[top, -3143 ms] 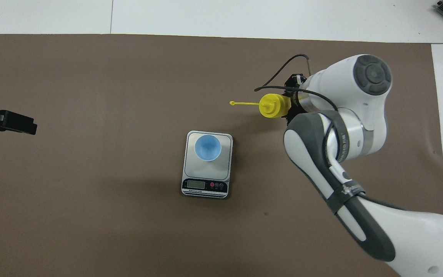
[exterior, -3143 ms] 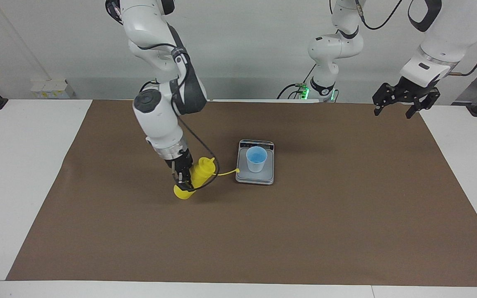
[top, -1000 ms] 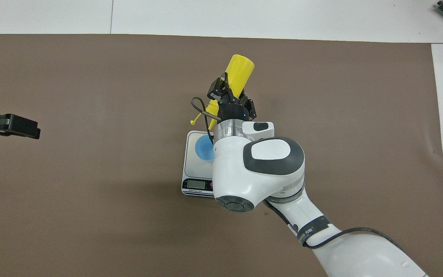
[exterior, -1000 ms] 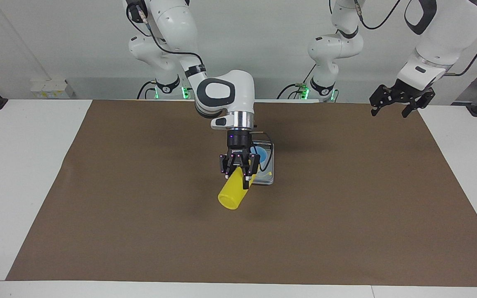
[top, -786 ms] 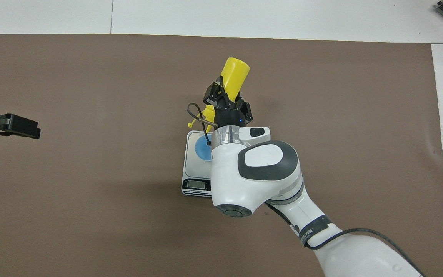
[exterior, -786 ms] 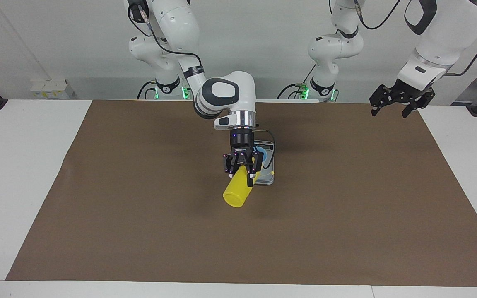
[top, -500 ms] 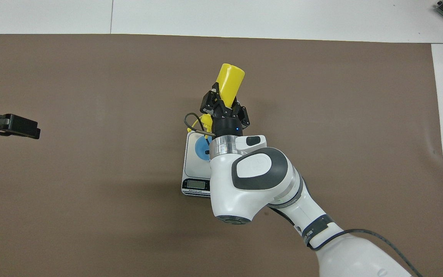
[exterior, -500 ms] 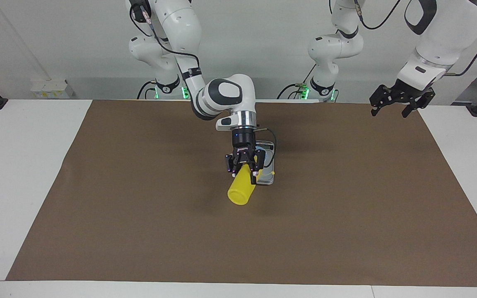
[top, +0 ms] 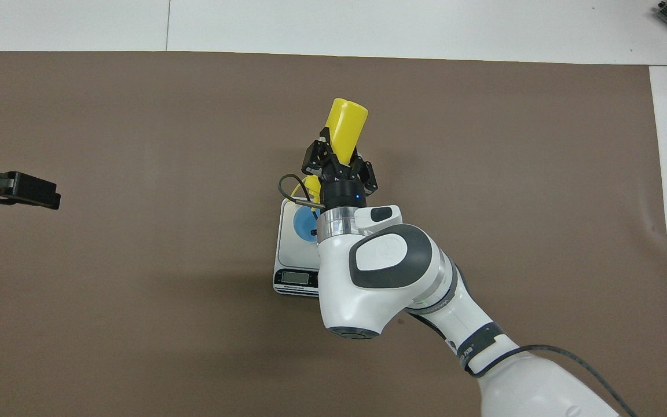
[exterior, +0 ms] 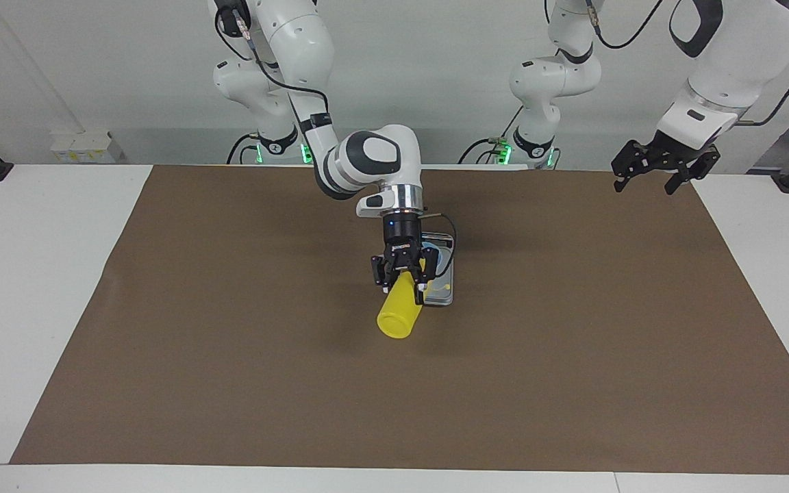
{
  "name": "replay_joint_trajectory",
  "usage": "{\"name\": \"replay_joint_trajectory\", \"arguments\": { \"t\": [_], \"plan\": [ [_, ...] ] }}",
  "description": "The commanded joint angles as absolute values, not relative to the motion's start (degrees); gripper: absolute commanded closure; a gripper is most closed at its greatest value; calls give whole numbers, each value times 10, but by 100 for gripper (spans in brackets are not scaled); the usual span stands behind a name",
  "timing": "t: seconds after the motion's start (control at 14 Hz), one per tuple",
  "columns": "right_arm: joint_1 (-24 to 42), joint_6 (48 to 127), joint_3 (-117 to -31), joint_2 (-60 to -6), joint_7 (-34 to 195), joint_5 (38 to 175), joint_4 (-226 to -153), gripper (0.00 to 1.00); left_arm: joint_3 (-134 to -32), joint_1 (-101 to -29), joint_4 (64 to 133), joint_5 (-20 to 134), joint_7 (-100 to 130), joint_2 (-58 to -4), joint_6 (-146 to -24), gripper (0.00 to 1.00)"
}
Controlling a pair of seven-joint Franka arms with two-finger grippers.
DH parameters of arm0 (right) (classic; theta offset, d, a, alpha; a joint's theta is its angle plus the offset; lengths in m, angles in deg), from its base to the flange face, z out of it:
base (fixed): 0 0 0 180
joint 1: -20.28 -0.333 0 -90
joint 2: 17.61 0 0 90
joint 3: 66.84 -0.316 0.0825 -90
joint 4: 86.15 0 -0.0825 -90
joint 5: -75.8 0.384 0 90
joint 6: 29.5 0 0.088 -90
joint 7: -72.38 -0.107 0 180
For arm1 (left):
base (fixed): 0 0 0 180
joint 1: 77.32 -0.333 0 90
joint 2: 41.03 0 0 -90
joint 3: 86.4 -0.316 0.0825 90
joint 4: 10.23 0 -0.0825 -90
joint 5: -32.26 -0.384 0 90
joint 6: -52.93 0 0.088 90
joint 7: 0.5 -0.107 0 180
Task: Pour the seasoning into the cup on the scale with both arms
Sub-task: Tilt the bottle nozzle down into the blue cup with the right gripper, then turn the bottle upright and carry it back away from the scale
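A white table (exterior: 38,287) carries a brown mat (exterior: 572,356) that covers most of its top; a pale wall stands at the robots' end.

Nearest the robots, the scale (top: 293,263) lies flat on the mat near the table's middle, its dark display strip on the short edge toward the robots. The cup (top: 303,223) stands upright on the scale's platform, at the end away from the display; the right arm (top: 391,272) hides part of both in the overhead view.

The right gripper (exterior: 402,276) hangs over the scale's end away from the robots, pointing mostly sideways, its jaws pinching the bottle (exterior: 401,311) across the body. The bottle is tipped far over: its nozzle end points down toward the cup, and its flat base is raised over the mat, farther from the robots than the scale. The nozzle tip is hidden by the gripper; whether it touches the cup cannot be told. Any flow of seasoning cannot be seen.

The left gripper (exterior: 665,166) waits in the air over the mat's edge at the left arm's end of the table, well apart from the scale, its jaws spread and holding nothing.
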State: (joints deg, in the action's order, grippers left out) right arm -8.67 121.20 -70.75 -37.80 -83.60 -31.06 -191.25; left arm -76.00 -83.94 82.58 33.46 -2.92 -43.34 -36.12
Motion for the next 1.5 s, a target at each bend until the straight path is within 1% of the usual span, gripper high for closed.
{"name": "replay_joint_trajectory", "arguments": {
  "t": [0.0,0.29,0.71,1.0,1.21,1.43],
  "plan": [
    [-78,1234,-709,-352,-877,-322,-1921,100,-758,-845,844,329,-30,-451,-360,0],
    [-68,1240,-709,-343,-874,-241,-1917,100,-758,-845,844,329,-30,-451,-361,0],
    [-16,1336,-709,-319,-873,-145,-1918,100,-758,-845,844,329,-30,-451,-361,0],
    [-16,1335,-709,-311,-872,4,-1917,100,-758,-845,844,329,-30,-451,-361,0],
    [-19,1326,-709,-309,-871,81,-1917,100,-758,-845,844,329,-30,-451,-361,0],
    [-26,1273,-722,-297,-844,217,-1912,100,-758,-845,844,329,-30,-451,-361,0]
  ]
}}
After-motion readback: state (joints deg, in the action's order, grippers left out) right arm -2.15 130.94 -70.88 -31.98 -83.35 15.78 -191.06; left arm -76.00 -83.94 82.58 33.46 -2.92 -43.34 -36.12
